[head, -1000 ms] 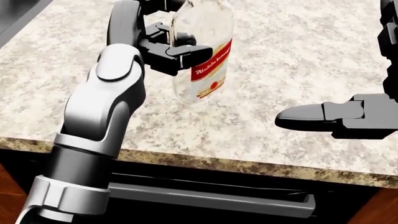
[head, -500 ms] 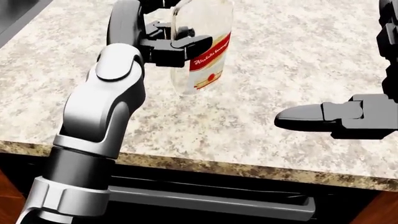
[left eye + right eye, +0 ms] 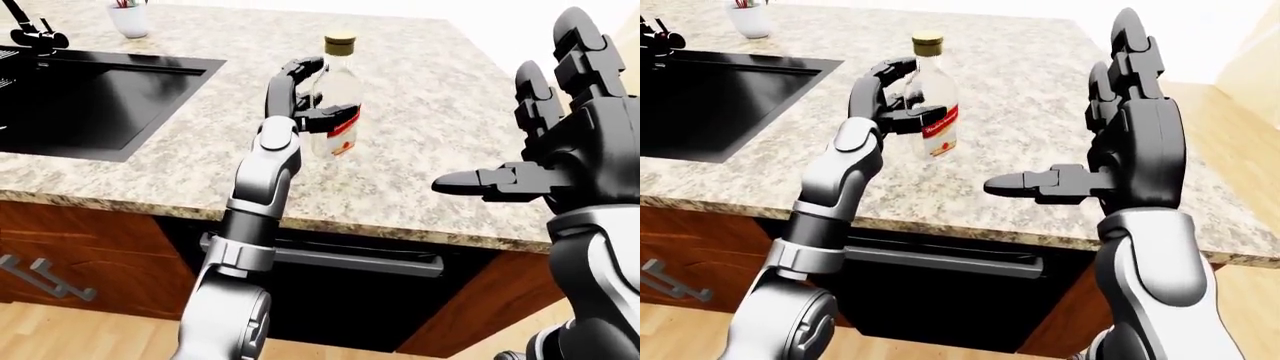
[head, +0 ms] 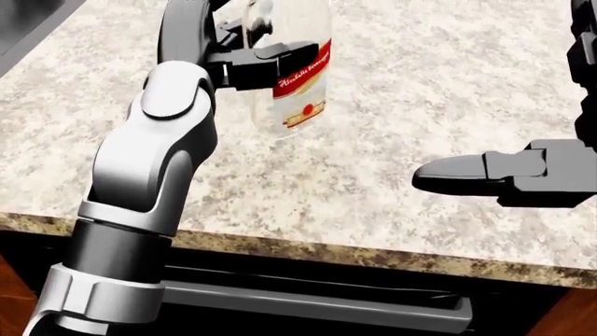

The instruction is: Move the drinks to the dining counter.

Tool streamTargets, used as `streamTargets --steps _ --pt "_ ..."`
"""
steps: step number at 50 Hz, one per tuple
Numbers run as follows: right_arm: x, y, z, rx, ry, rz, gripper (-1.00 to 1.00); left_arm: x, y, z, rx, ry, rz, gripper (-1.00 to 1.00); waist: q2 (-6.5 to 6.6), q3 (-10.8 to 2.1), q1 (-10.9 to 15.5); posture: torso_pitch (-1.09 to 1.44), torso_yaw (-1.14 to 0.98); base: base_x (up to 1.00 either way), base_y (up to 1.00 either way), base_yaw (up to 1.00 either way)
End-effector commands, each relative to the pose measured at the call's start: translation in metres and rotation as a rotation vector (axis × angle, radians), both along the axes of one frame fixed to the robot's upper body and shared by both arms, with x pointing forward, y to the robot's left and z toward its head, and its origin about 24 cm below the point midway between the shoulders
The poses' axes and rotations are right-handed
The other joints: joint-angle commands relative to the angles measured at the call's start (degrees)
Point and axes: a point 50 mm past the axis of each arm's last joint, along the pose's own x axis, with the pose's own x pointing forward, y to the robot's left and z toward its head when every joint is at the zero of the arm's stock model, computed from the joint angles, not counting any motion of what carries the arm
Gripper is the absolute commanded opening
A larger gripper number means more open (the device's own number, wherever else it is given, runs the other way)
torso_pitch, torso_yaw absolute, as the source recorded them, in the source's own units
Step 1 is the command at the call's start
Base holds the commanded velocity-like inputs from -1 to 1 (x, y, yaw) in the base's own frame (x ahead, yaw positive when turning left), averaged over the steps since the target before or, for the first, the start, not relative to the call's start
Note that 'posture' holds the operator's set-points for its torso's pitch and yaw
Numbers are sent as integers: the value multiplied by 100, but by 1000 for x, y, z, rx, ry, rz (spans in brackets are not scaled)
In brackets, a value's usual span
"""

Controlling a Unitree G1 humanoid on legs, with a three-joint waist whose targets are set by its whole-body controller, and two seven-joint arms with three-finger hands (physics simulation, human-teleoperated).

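Observation:
A clear glass bottle (image 3: 341, 90) with a red and white label and a tan cap stands out over the speckled granite counter (image 3: 200, 157), a little right of the middle of the left-eye view. My left hand (image 3: 318, 96) is shut on the bottle's body from the left, thumb across the label. The bottle leans slightly, and its base looks just off the counter. My right hand (image 3: 1070, 112) is open at the right, fingers straight up and thumb (image 4: 457, 175) pointing left, well apart from the bottle and holding nothing.
A black sink (image 3: 90, 97) with a faucet (image 3: 30, 34) is set into the counter at the upper left. A white cup (image 3: 130, 19) stands beyond it. Below the counter edge are a dark appliance with a bar handle (image 3: 330, 261) and wooden cabinets (image 3: 60, 240).
My left hand has carried the bottle upward in the head view and slightly left. The right hand has stayed where it was.

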Motion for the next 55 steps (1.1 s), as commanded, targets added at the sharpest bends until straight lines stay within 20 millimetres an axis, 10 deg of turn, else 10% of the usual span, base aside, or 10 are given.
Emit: streamTargets --steps 1,25,55 --pt "-4 0 8 -7 -62 -5 100 -3 -2 26 -15 -106 -10 47 -19 -143 2 0 0 0 0 0" --pt "-5 -2 10 -9 -67 -9 100 -18 5 39 -14 -140 -7 60 -6 -134 -6 0 0 0 0 0" --pt "-57 -44 48 3 -152 -93 100 -150 89 97 -8 -327 78 100 -65 79 25 0 0 0 0 0"
